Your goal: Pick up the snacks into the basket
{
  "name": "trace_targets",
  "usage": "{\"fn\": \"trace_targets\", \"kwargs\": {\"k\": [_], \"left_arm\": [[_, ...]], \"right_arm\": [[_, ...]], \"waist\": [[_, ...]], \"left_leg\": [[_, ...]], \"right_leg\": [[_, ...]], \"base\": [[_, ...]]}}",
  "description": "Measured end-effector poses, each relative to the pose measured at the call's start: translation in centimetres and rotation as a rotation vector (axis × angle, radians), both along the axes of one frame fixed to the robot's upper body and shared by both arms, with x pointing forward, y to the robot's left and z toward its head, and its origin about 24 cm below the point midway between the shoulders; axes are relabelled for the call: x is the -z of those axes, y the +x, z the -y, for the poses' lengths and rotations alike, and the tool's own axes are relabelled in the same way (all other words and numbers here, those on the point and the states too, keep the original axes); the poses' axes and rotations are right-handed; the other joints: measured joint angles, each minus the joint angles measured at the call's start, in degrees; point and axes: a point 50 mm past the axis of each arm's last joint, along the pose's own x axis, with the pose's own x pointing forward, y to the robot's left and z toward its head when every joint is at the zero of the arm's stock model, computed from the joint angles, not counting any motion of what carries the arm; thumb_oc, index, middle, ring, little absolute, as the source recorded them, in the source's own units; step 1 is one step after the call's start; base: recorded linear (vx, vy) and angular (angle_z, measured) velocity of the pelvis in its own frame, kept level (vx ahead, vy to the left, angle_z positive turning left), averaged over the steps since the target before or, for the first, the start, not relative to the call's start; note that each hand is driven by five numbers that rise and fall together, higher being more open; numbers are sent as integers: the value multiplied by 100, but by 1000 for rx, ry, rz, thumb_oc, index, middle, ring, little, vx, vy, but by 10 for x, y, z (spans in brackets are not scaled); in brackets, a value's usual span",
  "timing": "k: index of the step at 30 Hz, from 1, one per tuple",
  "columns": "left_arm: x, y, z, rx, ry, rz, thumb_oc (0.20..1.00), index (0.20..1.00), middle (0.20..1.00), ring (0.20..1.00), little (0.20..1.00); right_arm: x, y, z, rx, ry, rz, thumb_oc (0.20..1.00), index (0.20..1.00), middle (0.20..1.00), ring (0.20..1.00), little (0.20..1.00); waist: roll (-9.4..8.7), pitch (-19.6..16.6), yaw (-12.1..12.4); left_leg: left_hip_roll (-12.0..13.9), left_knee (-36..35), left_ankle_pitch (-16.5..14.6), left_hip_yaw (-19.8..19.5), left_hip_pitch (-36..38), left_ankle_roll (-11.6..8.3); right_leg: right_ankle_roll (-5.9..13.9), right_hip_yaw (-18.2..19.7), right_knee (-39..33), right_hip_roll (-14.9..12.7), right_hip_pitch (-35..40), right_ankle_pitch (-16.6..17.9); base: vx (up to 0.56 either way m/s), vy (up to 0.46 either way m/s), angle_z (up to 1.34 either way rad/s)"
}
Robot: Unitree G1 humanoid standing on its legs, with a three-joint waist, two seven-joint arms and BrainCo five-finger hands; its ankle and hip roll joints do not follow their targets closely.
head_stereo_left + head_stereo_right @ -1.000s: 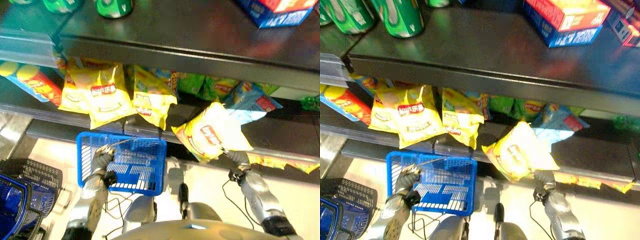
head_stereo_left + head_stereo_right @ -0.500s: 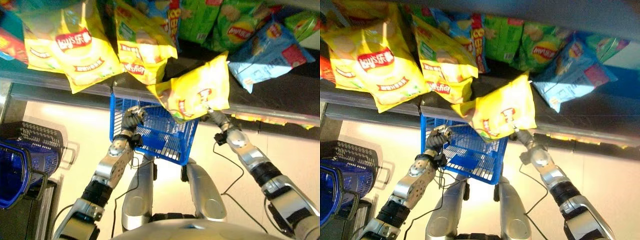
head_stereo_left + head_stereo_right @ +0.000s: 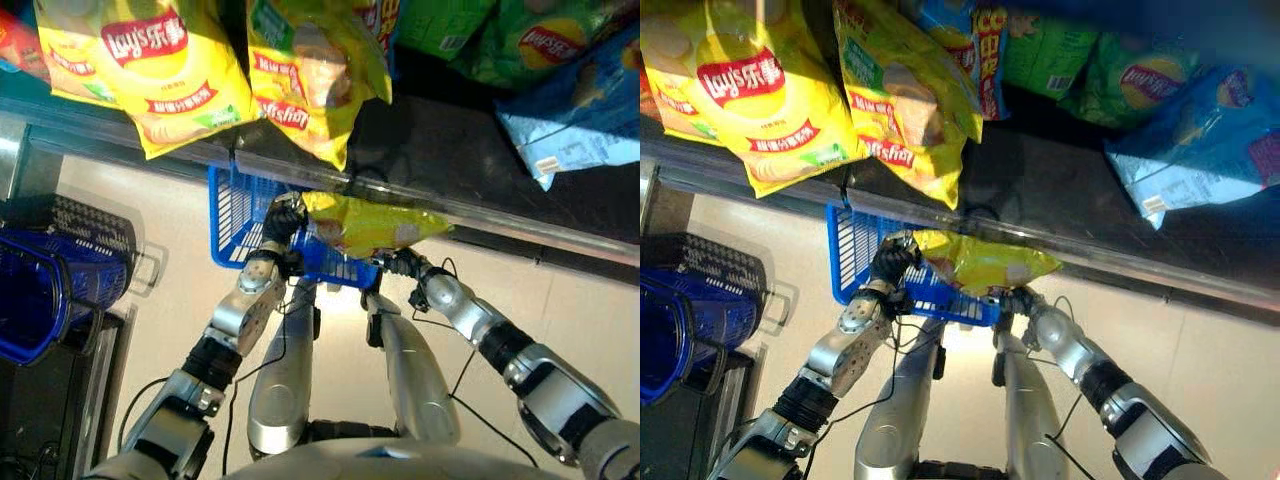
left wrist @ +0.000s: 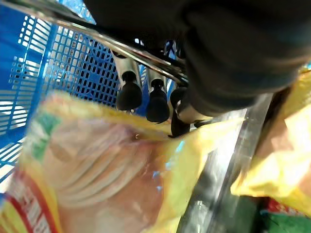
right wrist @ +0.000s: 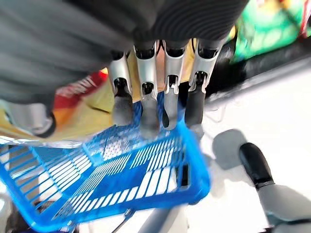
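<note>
Holding the blue basket (image 3: 245,225) up under the shelf edge (image 3: 520,225), our left hand (image 3: 282,222) had its fingers curled round the basket's wire handle (image 4: 131,46), as our left wrist view showed. Our right hand (image 3: 398,263) came in from the right with the yellow snack bag (image 3: 372,222) at its fingertips; its straight fingers (image 5: 148,102) hung over the basket's rim, but we could not tell whether the thumb pinched the bag. The bag lay flat across the basket's open top, just left of that hand and touching the left hand's side, and we judged it over the basket rather than settled inside. So we reckoned the first snack was nearly delivered, with release left to do. Other yellow bags (image 3: 145,75), green bags (image 3: 1115,80) and a light blue bag (image 3: 590,110) sat on the shelf beyond, unpicked. A dark basket (image 3: 50,290) stood at the far left.
</note>
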Motion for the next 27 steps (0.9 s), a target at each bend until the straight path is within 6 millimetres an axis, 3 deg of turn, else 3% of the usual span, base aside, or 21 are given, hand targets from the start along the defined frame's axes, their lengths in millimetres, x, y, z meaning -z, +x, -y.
{"fn": "trace_targets", "kwargs": {"k": [4, 9, 15, 22, 25, 26, 27], "left_arm": [[12, -2, -6, -23, 24, -51, 200, 200, 200, 200, 200], [10, -3, 0, -5, 10, -44, 200, 200, 200, 200, 200], [-17, 3, 23, 59, -68, 60, 200, 200, 200, 200, 200], [-40, 9, 50, 135, -105, 117, 200, 200, 200, 200, 200], [-45, 8, 58, 157, -139, 132, 200, 200, 200, 200, 200], [-49, 8, 62, 168, -143, 144, 200, 200, 200, 200, 200], [-57, 10, 69, 193, -143, 168, 200, 200, 200, 200, 200]], "right_arm": [[4, -4, 7, -2, -49, -3, 200, 200, 200, 200, 200], [5, 11, 2, 37, -91, 1, 200, 200, 200, 200, 200], [-9, 40, -6, 67, -191, 31, 200, 200, 200, 200, 200], [-17, 54, 5, 133, -310, 36, 200, 200, 200, 200, 200], [-33, 64, 9, 154, -348, 86, 200, 200, 200, 200, 200], [-38, 67, 9, 149, -365, 101, 200, 200, 200, 200, 200], [-46, 73, 10, 152, -392, 119, 200, 200, 200, 200, 200]], "waist": [[-40, 14, -63], [-41, 9, -55], [-30, 4, 5], [-18, 9, 113], [-8, -2, 146], [-6, -3, 197], [-8, -2, 228]], "left_leg": [[-75, -116, 19, 76, 378, 78], [-77, -73, 2, 73, 310, 72], [-139, 180, 10, 9, -549, 58], [-214, 451, 26, -37, -1269, 45], [-276, 446, 17, -77, -1418, 43], [-281, 426, -4, -95, -1484, 14], [-316, 452, -139, -152, -1636, -168]], "right_leg": [[81, 57, -7, -87, 312, -88], [115, 98, 161, -87, 170, -123], [69, 60, 657, -153, -794, -168], [40, -13, 1048, -249, -1518, -269], [57, -1, 1142, -302, -1729, -352], [45, -6, 1135, -302, -1796, -340], [26, -13, 1089, -340, -1921, -318]], "base": [[1, 25, -2], [-21, 1, -3], [-24, -7, 4], [-11, 17, 8], [2, 4, 6], [2, 6, 14], [1, 0, 21]]}}
